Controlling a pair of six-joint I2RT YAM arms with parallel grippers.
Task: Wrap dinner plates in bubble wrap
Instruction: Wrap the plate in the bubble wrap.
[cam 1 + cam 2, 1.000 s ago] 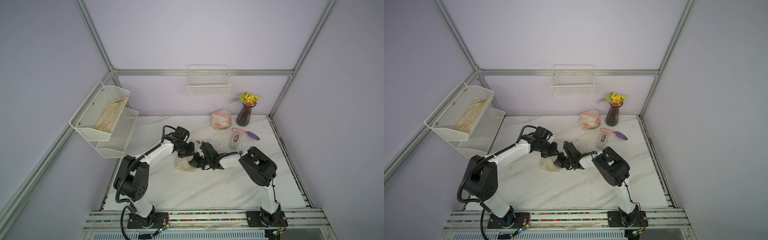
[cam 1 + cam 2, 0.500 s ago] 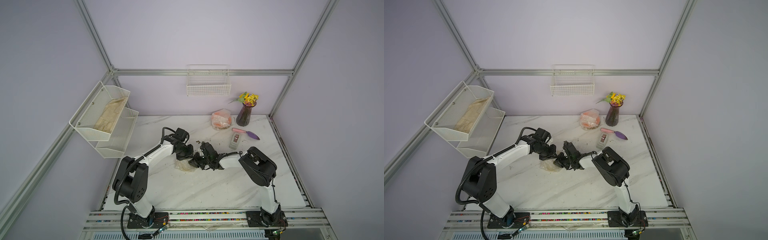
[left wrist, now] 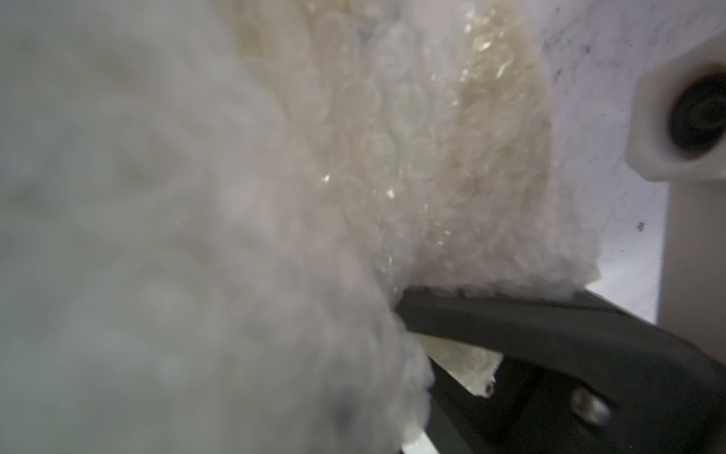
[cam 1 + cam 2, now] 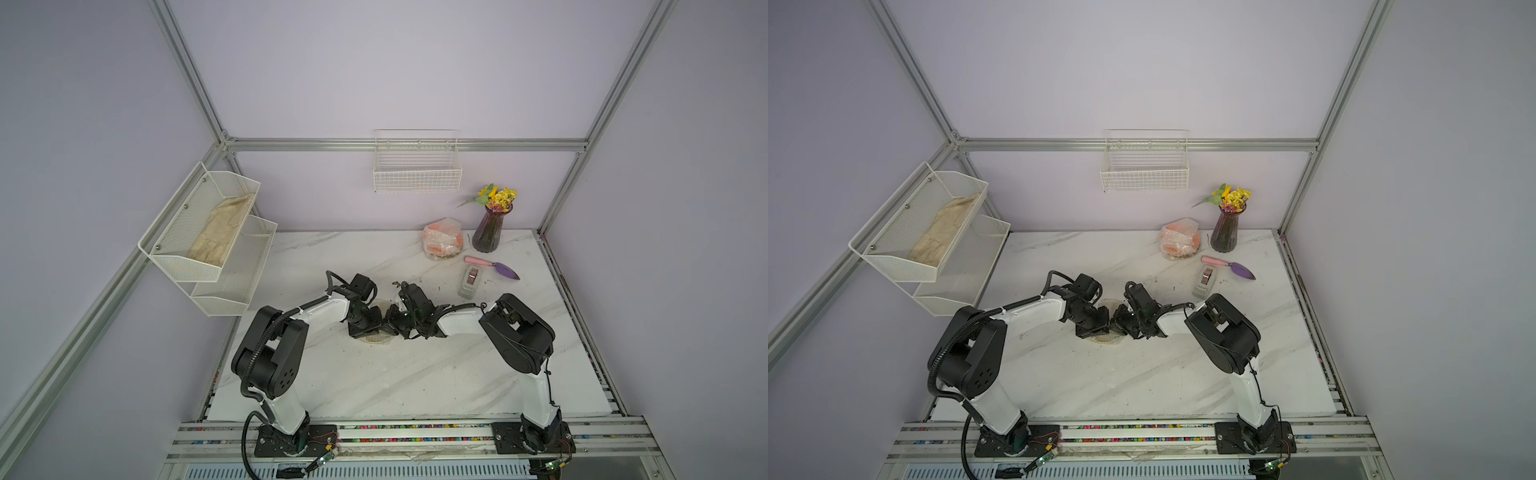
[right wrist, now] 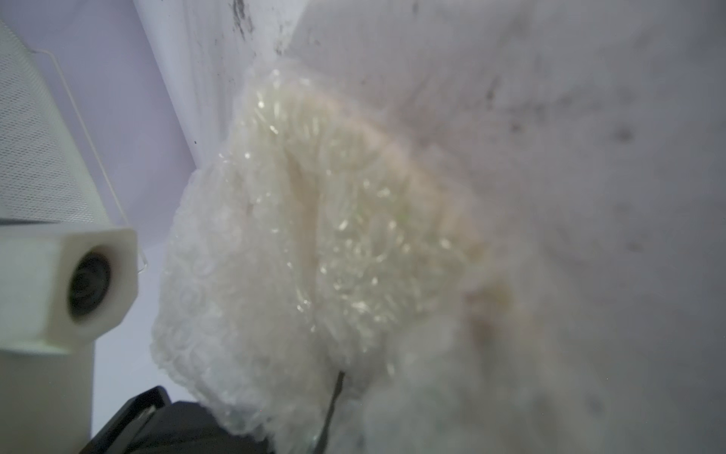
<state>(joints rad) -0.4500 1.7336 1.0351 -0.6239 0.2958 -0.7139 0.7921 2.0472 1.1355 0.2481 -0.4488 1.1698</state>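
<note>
- The cream plate (image 5: 373,204) is lying mid-desk (image 4: 374,382), bundled in bubble wrap (image 4: 377,338) and showing only faintly through it.
- The left claw (image 4: 368,330) is pinching a fold of that wrap, its fingers (image 3: 550,334) pressed together.
- The right claw (image 4: 392,324) is facing it, pressed together against the bundle; whether it is gripping any wrap is unclear.
- The orange plate (image 4: 442,241), wrapped too, is sitting at the back beside the vase (image 4: 488,232).

The left arm (image 4: 328,309) and right arm (image 4: 457,321) both fold at raised elbows and stretch inward, forearms low and nearly level. At the centre, the left tool (image 4: 366,328) and right tool (image 4: 392,321) face each other, tips almost touching, both with jaws pressed closed.
</note>
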